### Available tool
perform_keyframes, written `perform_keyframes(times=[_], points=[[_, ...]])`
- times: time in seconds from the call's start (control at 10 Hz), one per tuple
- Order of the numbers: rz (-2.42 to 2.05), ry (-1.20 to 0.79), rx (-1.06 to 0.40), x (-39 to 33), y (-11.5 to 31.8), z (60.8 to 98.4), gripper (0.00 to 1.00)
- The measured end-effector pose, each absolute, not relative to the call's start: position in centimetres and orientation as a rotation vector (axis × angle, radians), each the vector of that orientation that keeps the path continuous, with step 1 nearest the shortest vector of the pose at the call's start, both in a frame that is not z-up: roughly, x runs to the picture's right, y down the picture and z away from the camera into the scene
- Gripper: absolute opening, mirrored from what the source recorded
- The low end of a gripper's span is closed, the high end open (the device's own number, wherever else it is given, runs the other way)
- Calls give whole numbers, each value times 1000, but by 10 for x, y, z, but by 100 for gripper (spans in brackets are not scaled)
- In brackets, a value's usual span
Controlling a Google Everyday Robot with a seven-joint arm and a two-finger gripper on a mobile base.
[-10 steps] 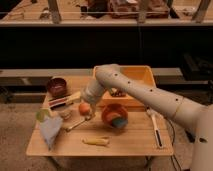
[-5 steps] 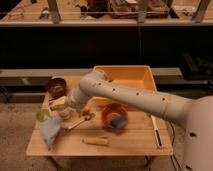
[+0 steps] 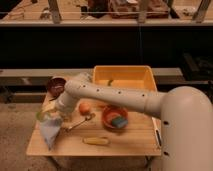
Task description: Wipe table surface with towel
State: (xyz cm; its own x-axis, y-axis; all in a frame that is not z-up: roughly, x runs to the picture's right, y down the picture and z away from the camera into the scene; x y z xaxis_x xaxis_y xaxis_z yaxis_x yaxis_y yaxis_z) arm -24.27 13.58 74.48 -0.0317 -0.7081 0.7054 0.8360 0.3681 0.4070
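Note:
A pale blue-grey towel [image 3: 49, 131] lies crumpled at the left front of the wooden table [image 3: 135, 145]. My gripper [image 3: 52, 113] is at the end of the white arm [image 3: 112, 97], which reaches across the table from the right. The gripper is near the towel, over the table's left side. I cannot tell whether it touches the towel.
A dark red bowl [image 3: 56, 85] stands at the back left and a yellow bin [image 3: 125, 80] at the back. An orange ball [image 3: 85, 107], a spoon [image 3: 80, 123], an orange bowl [image 3: 114, 118] holding a blue sponge, a yellow oblong item [image 3: 96, 141] and a black-handled tool [image 3: 158, 137] are spread over the table.
The arm has swung left from the table's middle, and the gripper has moved toward the towel at the left edge. The towel has stayed in place.

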Motion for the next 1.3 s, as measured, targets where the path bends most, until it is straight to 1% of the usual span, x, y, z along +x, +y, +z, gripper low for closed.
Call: perform_keyframes(times=[0.2, 0.3, 0.4, 0.5, 0.6, 0.8, 1.0, 1.1, 1.3], points=[[-1240, -1021, -186, -238, 148, 751, 79], [-1233, -1030, -189, -239, 151, 753, 73], [-1228, -1037, -187, -241, 155, 755, 66], [-1222, -1049, -183, -243, 159, 757, 54], [-1219, -1056, -178, -245, 161, 759, 46], [-1215, -1075, -162, -253, 168, 764, 24], [-1207, -1087, -139, -254, 167, 762, 5], [-1194, -1094, -118, -250, 163, 759, 0], [-1134, -1127, -32, -232, 145, 743, 0]])
